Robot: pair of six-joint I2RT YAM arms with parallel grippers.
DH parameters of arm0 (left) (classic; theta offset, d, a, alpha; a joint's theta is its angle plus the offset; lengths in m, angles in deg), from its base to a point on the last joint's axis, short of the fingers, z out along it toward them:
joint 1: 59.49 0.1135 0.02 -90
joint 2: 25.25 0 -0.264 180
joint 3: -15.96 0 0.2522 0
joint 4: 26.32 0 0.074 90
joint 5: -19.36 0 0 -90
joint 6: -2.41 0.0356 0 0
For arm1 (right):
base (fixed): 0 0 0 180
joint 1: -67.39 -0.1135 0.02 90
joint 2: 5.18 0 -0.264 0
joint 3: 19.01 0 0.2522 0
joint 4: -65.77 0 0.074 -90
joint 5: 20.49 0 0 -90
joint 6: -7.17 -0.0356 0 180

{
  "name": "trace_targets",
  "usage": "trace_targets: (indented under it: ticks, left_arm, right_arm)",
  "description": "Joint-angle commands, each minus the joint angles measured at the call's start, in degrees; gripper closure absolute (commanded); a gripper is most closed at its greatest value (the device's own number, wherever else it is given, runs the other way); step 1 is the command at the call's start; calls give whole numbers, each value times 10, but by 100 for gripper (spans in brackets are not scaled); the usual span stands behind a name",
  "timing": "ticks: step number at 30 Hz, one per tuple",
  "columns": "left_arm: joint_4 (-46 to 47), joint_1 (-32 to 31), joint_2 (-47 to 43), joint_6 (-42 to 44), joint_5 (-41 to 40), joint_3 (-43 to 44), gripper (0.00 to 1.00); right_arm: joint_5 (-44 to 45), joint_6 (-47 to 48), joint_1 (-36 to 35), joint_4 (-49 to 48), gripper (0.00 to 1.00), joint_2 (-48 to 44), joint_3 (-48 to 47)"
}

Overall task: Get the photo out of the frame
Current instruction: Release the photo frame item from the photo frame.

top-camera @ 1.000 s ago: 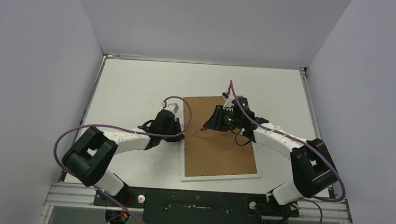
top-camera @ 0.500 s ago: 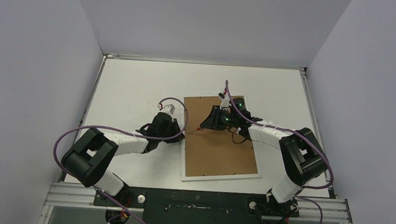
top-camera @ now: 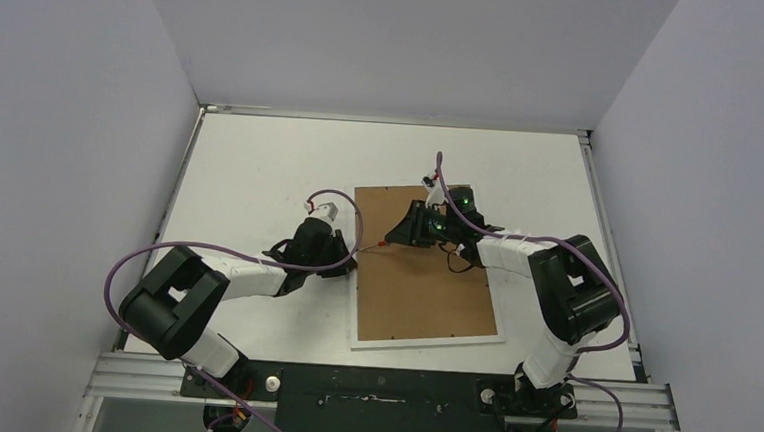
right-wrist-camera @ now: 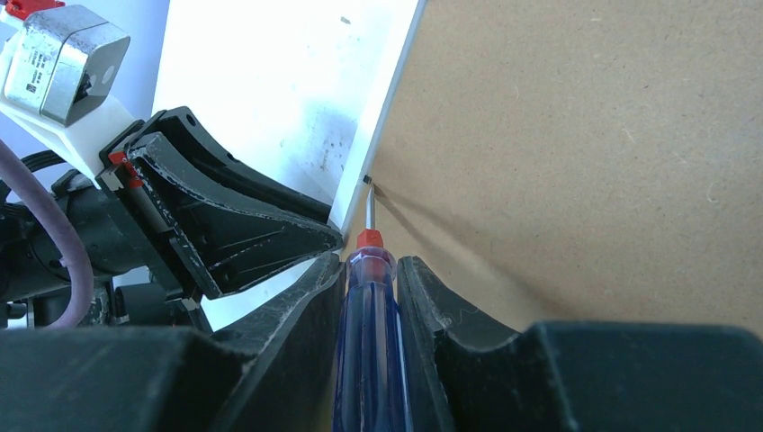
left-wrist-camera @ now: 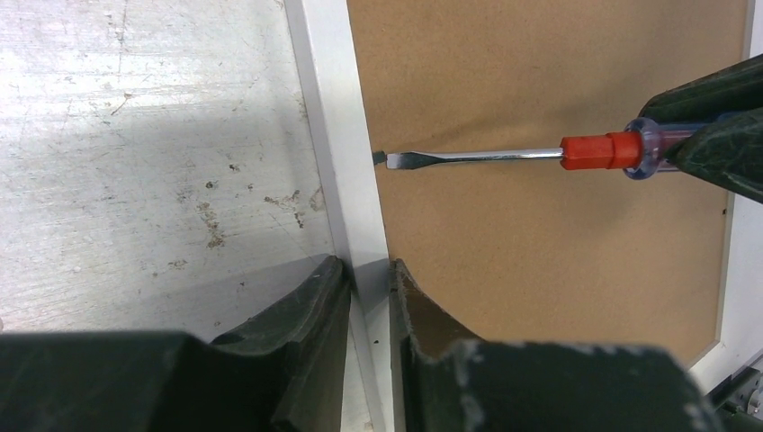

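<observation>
Frame [top-camera: 424,289] back-up at centre of top view, wide table [top-camera: 261,159] margin left and above; left gripper [left-wrist-camera: 369,270] pinches its left white border [left-wrist-camera: 337,135], right gripper [right-wrist-camera: 371,265] clamps screwdriver [left-wrist-camera: 504,156], tip at that border's inner edge.

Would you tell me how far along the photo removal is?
Done: frame lies back-up, left claw clamping its white border. In hand: right claw holds the screwdriver tip at the edge of the backing. Left: lift it, pull the photo, not visible.
</observation>
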Motion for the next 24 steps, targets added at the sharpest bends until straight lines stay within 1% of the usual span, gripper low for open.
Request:
trace_targets:
  ticks: [1,6,12,19,24]
  left_arm:
    - [-82,-4,31,13,4,-18,88]
    - [-90,-4,38,28,7,-15,95]
    - [-94,-4,43,42,6,-16,99]
    - [-71,-4,52,63,17,-24,100]
    - [-47,-2,62,72,31,-34,100]
  right_arm:
    - [6,35,1,-17,100,20,-7]
    - [-1,33,1,-31,100,31,-4]
    - [-7,34,1,-33,100,41,-5]
    - [-21,30,0,-44,100,52,-4]
    - [-31,18,-4,-68,100,65,5]
